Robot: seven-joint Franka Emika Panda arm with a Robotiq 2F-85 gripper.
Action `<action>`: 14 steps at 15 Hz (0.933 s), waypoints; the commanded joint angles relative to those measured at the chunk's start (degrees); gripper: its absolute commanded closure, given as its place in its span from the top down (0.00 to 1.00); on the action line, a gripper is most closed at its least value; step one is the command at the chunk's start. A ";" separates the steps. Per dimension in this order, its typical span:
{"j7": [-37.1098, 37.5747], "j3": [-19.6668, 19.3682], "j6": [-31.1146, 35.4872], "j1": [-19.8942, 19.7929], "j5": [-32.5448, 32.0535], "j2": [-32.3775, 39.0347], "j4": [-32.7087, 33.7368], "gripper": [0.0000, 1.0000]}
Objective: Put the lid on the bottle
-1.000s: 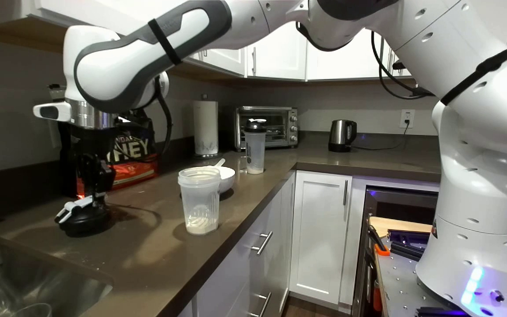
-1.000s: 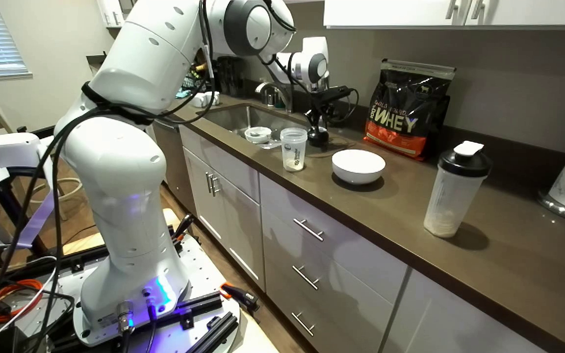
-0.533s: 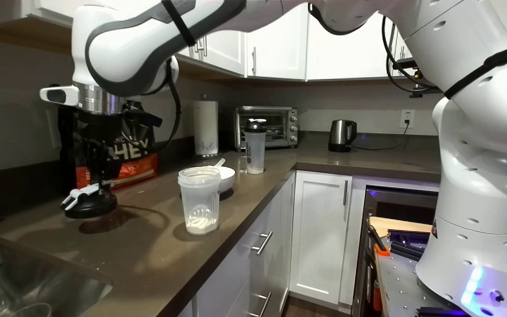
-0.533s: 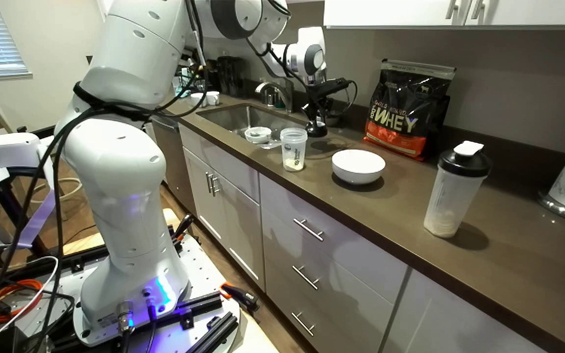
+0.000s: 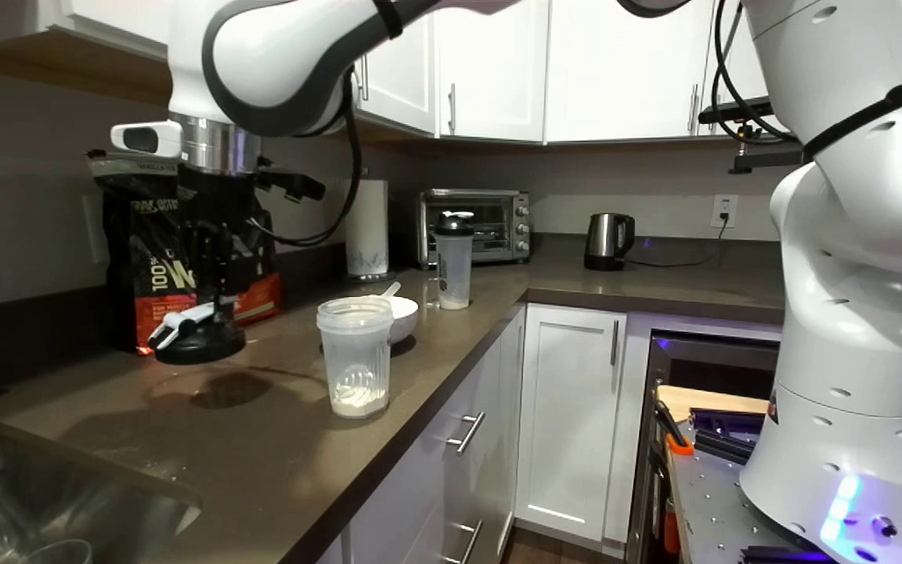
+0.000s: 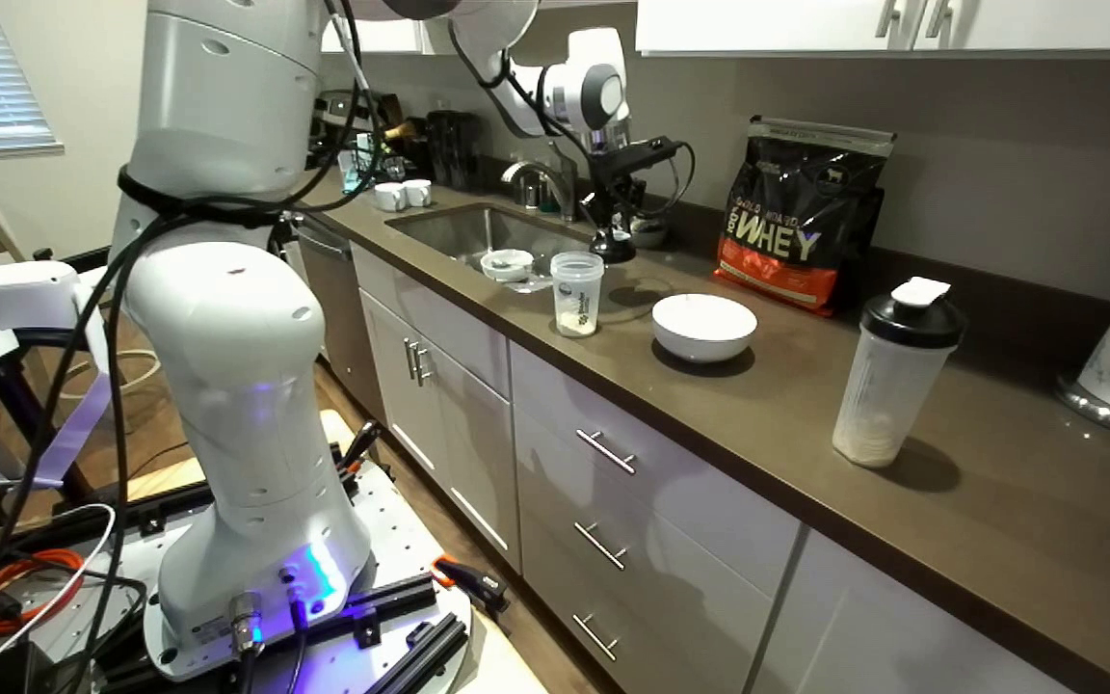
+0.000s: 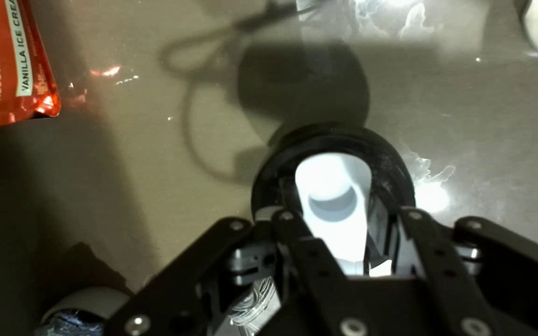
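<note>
The gripper (image 7: 330, 217) is clamped on the black lid (image 5: 202, 345), at its white tab (image 7: 336, 235), though the exact contact is partly hidden in the wrist view. The lid hangs above the countertop (image 5: 263, 462), apart from the open bottle (image 5: 354, 352), which stands upright with white powder (image 5: 358, 399) inside.

The Franka Emika Panda arm (image 6: 242, 299) is arched upward from its upright base (image 5: 850, 439) and extended outward, with its forearm (image 5: 286, 59) sloped down toward the wrist (image 5: 220, 145). The wrist is held vertically, and the black Robotiq pincer (image 7: 334, 210) is pointed downward. Its two fingers (image 7: 295, 228) are drawn close together, the narrow gap between them filled by what is gripped. A blue light (image 6: 326, 571) is lit on the base.
</note>
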 commanded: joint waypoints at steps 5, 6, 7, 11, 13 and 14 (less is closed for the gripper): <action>0.38 0.20 2.18 -1.29 -0.47 -12.62 -10.80 0.13; 0.18 0.21 1.72 -1.33 -0.13 -13.80 -11.47 0.13; 0.17 0.11 1.29 -1.30 -0.12 -15.08 -12.18 0.13; 0.31 -0.48 -0.06 -1.22 -0.07 -19.04 -14.27 0.13; 0.48 -0.97 -0.43 -1.24 -0.01 -20.66 -15.40 0.13; 0.51 -1.27 -0.71 -1.31 0.19 -21.45 -15.94 0.13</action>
